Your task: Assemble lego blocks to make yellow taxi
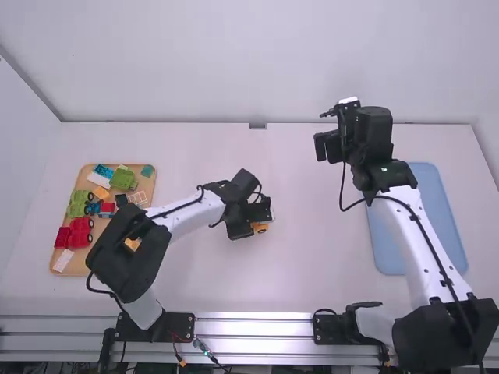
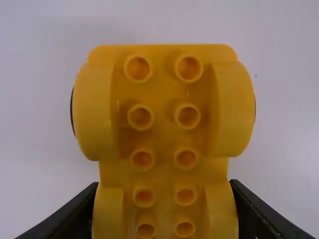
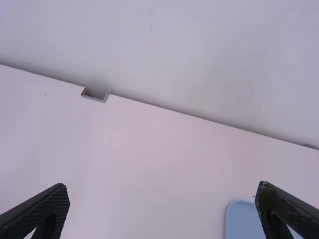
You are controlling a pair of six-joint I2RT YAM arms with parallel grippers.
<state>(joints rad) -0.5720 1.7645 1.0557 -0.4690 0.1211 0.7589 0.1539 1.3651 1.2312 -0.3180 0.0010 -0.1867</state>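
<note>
White walls [image 1: 187, 54] are met by the back edge of a white desk [image 1: 312, 265], seen from above. Near the middle of the desk, a yellow wheeled base [image 1: 260, 228] is held by the left hand [image 1: 263, 216]. In the left wrist view, the fingers [image 2: 244, 204] are closed against its two sides. Rounded wheel arches and two columns of hollow round studs are shown on the base; dark wheel edges can be glimpsed beside the arches. Whether the desk is touched by it cannot be told.

Toward the desk's left edge, a tan tray [image 1: 76, 269] is filled with loose toy bricks. A teal brick [image 1: 147, 171] is placed at its far right corner, a blue brick [image 1: 103, 170] near its far left corner and a white brick [image 1: 63, 260] at its near left corner. Green pieces [image 1: 79, 203] and red pieces [image 1: 80, 232] are lined along its left side.

The right hand [image 1: 341, 108] is held up near the desk's back edge, right of the middle, its fingers spread wide, with nothing gripped. By the desk's right edge, a light-blue tray [image 1: 390, 249] is partly covered by the right arm [image 1: 417, 226].
</note>
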